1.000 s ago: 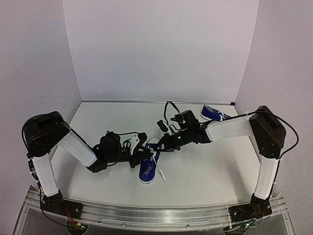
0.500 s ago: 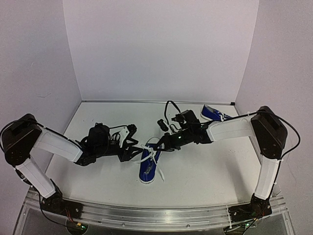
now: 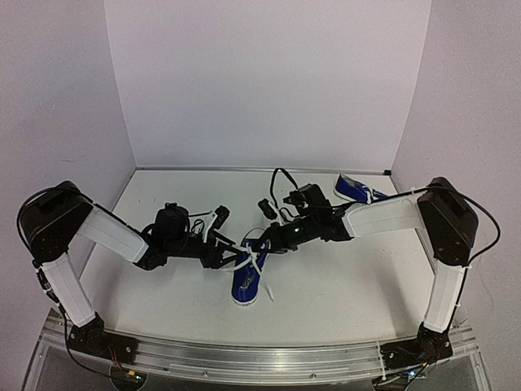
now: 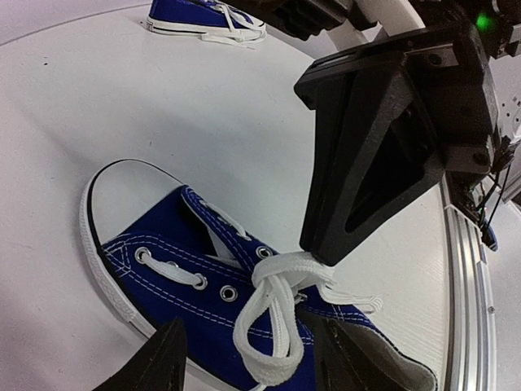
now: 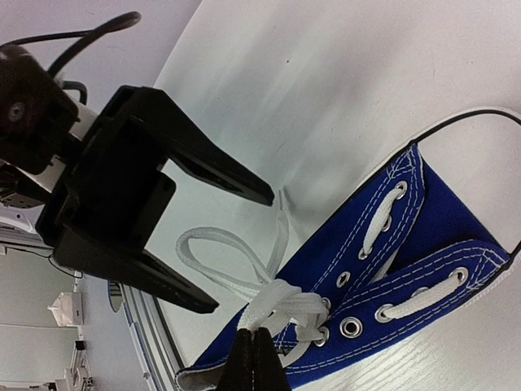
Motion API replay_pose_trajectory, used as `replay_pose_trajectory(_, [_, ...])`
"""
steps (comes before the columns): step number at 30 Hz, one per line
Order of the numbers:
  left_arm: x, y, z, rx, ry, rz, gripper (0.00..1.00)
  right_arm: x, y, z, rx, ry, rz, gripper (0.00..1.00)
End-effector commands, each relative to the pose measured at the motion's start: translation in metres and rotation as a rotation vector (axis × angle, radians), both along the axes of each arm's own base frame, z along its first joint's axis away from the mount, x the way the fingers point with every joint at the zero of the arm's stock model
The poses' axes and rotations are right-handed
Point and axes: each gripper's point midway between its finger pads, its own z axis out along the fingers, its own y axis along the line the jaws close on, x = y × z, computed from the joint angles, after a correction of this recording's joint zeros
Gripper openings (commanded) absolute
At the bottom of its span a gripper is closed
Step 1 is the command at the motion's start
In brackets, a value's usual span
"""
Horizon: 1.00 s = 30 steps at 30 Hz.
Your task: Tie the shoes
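Observation:
One of the shoes [image 3: 244,283], royal blue with a white sole, lies in the middle of the table with its toe toward the back. It also shows in the left wrist view [image 4: 155,252] and the right wrist view [image 5: 431,236]. My right gripper [image 3: 262,247] [image 5: 260,358] is shut on the white lace [image 5: 301,305] at the knot. A lace loop [image 4: 277,326] [image 5: 220,248] hangs loose between the spread fingers of my left gripper [image 3: 234,255] [image 4: 256,362], which is open and touches nothing. The other shoe [image 3: 355,189] [image 4: 207,15] lies at the back right.
An aluminium rail [image 3: 260,358] [image 4: 468,269] runs along the near edge of the white table [image 3: 350,285]. White walls close off the back and both sides. A black cable [image 3: 281,175] loops above the right wrist.
My left gripper has opened and let go of the lace loop, then drawn back a little to the left. The right gripper stays shut on the lace at the same spot.

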Motion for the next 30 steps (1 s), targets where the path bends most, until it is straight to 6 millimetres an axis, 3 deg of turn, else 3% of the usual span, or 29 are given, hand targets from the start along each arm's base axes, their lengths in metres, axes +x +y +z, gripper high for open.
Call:
replay_pose_trajectory(1, [0.002, -0.013, 0.026, -0.124, -0.025, -0.037, 0.47, 0.0, 0.003, 0.022, 0.043, -0.052, 0.003, 0.0])
replay_pose_trajectory(8, [0.002, -0.016, 0.032, -0.152, -0.057, -0.054, 0.31, 0.002, 0.005, 0.019, 0.039, -0.05, 0.005, 0.0])
replay_pose_trajectory(14, [-0.004, -0.018, 0.038, -0.165, -0.087, -0.097, 0.01, 0.01, 0.003, 0.018, 0.031, -0.062, -0.017, 0.0])
replay_pose_trajectory(20, [-0.026, -0.018, 0.038, -0.128, -0.12, -0.156, 0.0, 0.03, -0.005, 0.008, 0.014, -0.046, -0.063, 0.0])
replay_pose_trajectory(30, [-0.049, -0.04, 0.027, -0.013, -0.194, -0.212, 0.0, 0.027, 0.011, -0.008, 0.02, -0.002, -0.002, 0.0])
